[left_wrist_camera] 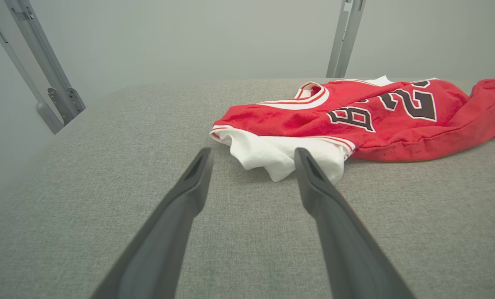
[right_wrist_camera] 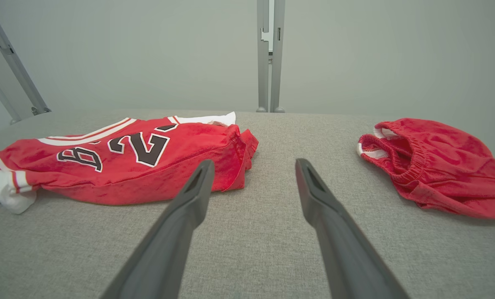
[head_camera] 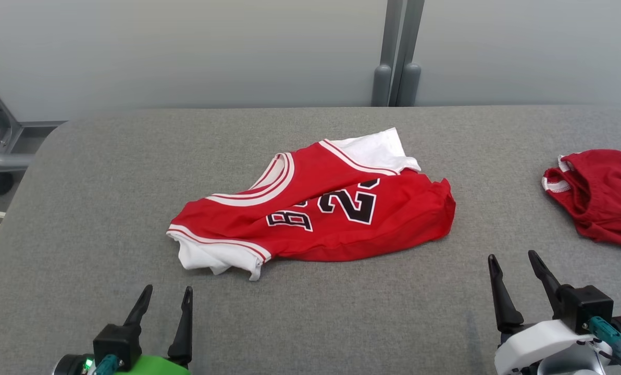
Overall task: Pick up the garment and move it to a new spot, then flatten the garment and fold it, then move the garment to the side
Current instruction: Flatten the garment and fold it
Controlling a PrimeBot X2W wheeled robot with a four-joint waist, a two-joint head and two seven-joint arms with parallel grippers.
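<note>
Head view is showing the red jersey (head_camera: 321,208) lying crumpled near the middle of the grey table (head_camera: 81,208). It is doubled over itself, numbers facing up, with a white sleeve (head_camera: 211,258) sticking out at the near-left corner. A second red garment (head_camera: 602,198), looking like shorts, is sitting well apart at the table's right edge, probably not the piece in hand. The left gripper (head_camera: 168,287) and right gripper (head_camera: 512,254) are hovering at the near edge, both with jaws standing wide and gripping nothing. They are likely sitting spread apart so each can take one end of the jersey. The pick-up is not yet started, judging by the untouched heap. From the left gripper the white sleeve is lying just ahead and slightly to the right, near but not touching. In the left wrist view it is sitting right past the fingertips. From the right gripper the jersey's bunched red end is lying ahead and off to the left, further away, with bare table straight ahead between its fingers.
</note>
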